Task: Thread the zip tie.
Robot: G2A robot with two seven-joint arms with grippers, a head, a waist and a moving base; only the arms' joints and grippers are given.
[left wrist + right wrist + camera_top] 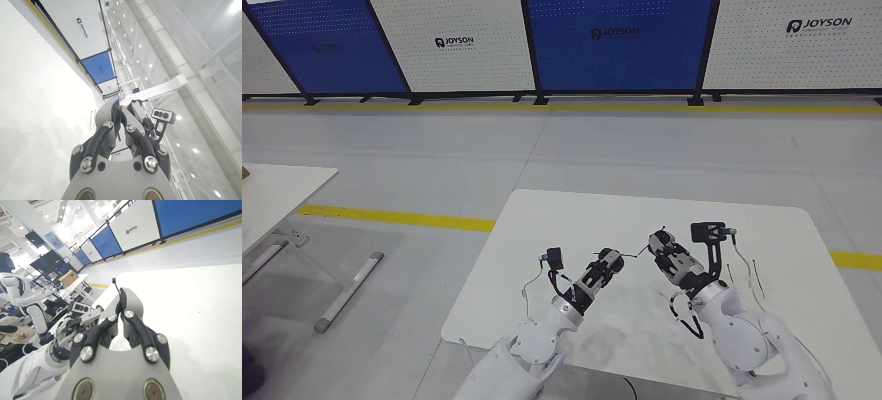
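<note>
The right pincer (121,295) is closed on the zip tie (115,285). The black strap is pinched between the ribbed pads (123,298), and a short length stands out past the fingertips, ending in the square head, which is in the air above the bench (189,298).

In the top view the right pincer (658,243) and the left pincer (614,258) are held above the middle of the bench (572,215), tips turned toward each other and near but apart. A thin dark strand, the zip tie (637,254), runs across the gap between them.

The left pincer (119,111) has its fingers pressed together, with no gap between the pads (115,117). I cannot tell whether it has hold of the strand's end. Just beyond it, the left wrist view shows the right pincer (137,110).

A few spare ties (755,275) lie flat on the bench, on the right arm's side and apart from both pincers. They show as short dark lines (91,118) in the left wrist view.
</note>
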